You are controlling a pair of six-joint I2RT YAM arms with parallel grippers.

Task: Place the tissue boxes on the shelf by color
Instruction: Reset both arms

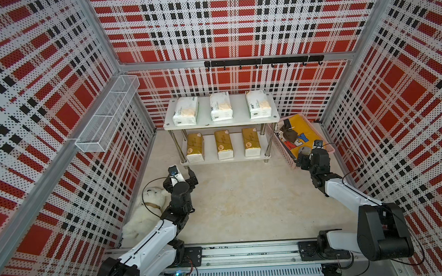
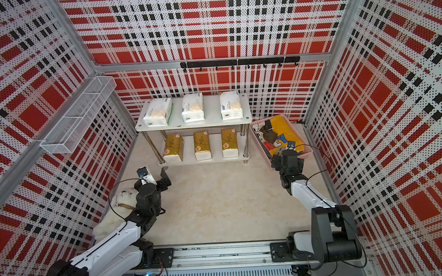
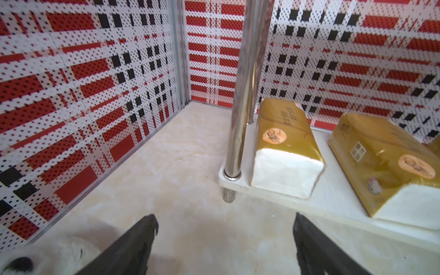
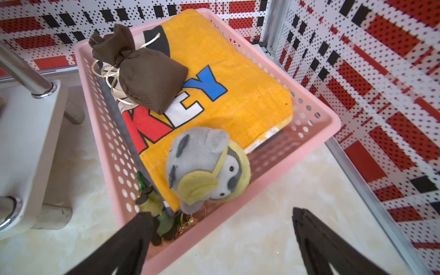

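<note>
The shelf (image 1: 204, 116) stands against the back wall. Three white tissue boxes (image 1: 221, 106) lie in a row on its top board. On the lower board (image 3: 333, 197) three gold tissue boxes (image 1: 224, 144) lie side by side, and two of them (image 3: 285, 142) show in the left wrist view. My left gripper (image 3: 225, 217) hovers over the floor in front of the shelf's left front leg (image 3: 240, 119), open and empty. Over the near corner of the pink basket (image 4: 328, 119), my right gripper (image 4: 221, 214) is open with nothing between its fingers.
The pink basket (image 1: 283, 146) to the right of the shelf holds a yellow bag, a brown pouch and a grey plush. A white plush toy (image 1: 151, 200) lies by the left wall under my left arm. A wire mesh basket (image 1: 106, 115) hangs on the left wall.
</note>
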